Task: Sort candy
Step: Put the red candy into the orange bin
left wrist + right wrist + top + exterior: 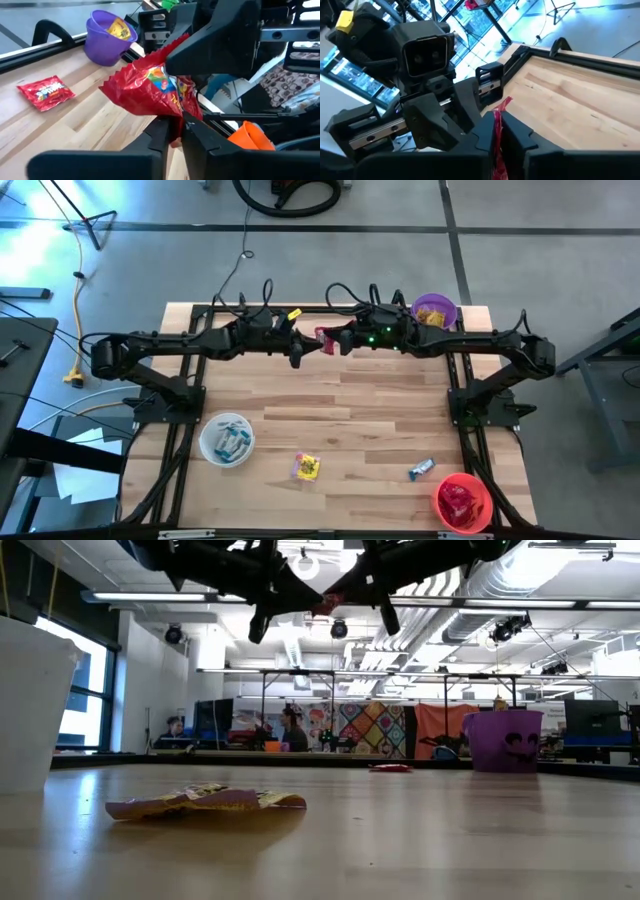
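A red shiny candy packet [325,336] is held in the air between my two grippers, over the far middle of the table. My left gripper [175,127] is shut on one end of it and my right gripper [497,127] on the opposite end. In the low view the packet [325,605] shows high above the tabletop. Another red candy [46,92] lies flat on the table near the purple bowl [434,311]. A yellow candy [306,468] and a light blue candy [422,470] lie flat near the table's near edge. My left gripper pinches the packet's crumpled end [176,112] between its two fingers. The packet stands out beyond the fingertips, clear of the table. My right gripper pinches the packet's opposite end [498,117] between its two fingers. That end [175,42] shows in the left wrist view, clamped by the right fingers [210,50].
The purple bowl at the far right holds yellow candy. A white bowl [227,439] with light blue candies stands at the near left. A red bowl [462,502] with red candies stands at the near right corner. Bare wood lies in the table's middle [330,415].
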